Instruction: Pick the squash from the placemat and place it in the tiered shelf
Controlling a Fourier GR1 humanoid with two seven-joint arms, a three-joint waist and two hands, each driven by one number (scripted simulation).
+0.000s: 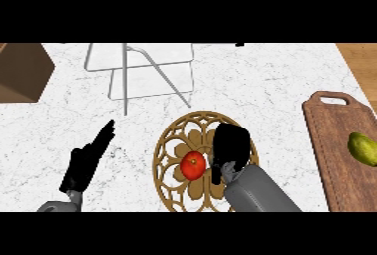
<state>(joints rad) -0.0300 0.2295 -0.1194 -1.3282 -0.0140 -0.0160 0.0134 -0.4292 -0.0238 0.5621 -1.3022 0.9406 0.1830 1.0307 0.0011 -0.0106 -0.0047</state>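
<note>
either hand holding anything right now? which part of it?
Nothing held. Right hand hangs open over the placemat, beside the squash, fingers not around it. Left hand is open over bare counter.

Counter (280,74): white marble, faint grey veining.
Placemat (171,149): tan-gold, openwork floral lattice.
Squash (193,166): red-orange, small pale highlight.
Shelf (151,69): pale grey-white, translucent panels.
Board (335,134): reddish-brown wood grain.
Fruit (363,149) on board: yellow-green.
Box (22,69): brown.
Left hand (87,162): black; grey wrist.
Right hand (230,145): black; grey forearm.
Floor strip (359,57), upper right: light wood.
</note>
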